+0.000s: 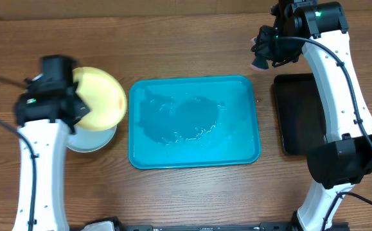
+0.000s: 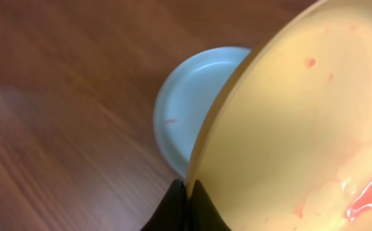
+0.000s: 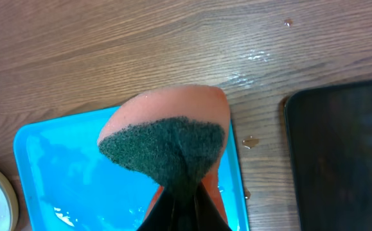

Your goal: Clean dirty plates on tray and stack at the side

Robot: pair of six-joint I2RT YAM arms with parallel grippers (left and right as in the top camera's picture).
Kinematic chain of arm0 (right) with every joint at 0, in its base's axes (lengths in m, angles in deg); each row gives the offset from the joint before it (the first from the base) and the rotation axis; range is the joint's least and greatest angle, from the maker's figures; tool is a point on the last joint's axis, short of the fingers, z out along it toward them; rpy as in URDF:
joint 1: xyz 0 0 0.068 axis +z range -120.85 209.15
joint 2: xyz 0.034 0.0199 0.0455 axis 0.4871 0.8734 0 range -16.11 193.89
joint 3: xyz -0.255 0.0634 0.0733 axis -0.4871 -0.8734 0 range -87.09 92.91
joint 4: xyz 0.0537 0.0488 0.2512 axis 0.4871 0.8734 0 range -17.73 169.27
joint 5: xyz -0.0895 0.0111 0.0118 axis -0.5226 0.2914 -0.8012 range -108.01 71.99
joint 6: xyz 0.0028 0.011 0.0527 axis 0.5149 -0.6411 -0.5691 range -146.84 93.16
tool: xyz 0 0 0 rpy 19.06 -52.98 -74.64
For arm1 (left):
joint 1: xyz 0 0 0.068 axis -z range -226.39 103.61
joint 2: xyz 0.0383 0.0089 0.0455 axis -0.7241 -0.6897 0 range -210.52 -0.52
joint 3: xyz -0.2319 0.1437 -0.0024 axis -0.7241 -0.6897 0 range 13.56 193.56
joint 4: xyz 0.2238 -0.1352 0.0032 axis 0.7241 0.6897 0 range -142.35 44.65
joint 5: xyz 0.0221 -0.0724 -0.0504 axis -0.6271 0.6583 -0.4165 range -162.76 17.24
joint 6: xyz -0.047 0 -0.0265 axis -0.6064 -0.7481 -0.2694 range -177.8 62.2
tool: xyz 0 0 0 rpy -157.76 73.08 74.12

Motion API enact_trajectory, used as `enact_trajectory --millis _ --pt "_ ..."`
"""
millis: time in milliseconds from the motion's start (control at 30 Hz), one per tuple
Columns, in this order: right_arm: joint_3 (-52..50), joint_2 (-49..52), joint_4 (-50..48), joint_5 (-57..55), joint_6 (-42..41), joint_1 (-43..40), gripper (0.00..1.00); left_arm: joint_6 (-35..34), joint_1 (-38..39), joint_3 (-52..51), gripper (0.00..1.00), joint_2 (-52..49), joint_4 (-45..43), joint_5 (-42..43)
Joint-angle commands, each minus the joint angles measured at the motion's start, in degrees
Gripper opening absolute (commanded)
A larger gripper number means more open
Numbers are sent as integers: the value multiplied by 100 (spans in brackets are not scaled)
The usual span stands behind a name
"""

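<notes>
Clamped on the rim of the yellow plate, the left gripper holds it tilted over the blue plate on the table left of the wet tray, likely to stack it, while the right gripper pinches the sponge clear near the tray's far right corner.

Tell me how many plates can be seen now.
2. The yellow plate is held tilted in the left claw, over the blue plate, which lies flat to the left of the tray. Another plate may be hidden under these.
</notes>
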Motion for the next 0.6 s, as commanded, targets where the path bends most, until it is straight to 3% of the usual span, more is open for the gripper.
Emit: enact_trajectory --millis 0,167,433,467,567 --pt "31 -15 -2 -31 74 -11 4 782 -1344 -901 4 -76 -669 1532" --pt "31 -15 -2 -31 74 -11 4 1132 -2391 -1829 4 -345 -1777 2710" --pt "31 -15 33 -31 74 -11 4 1134 -2568 -2090 5 -1115 -2295 2769" --pt "31 -13 42 -31 74 -9 4 1134 -2568 -2090 9 -1193 -2321 2769" --pt "31 -15 83 -31 74 -9 4 1147 -2568 -2087 36 -1357 -2361 2769"
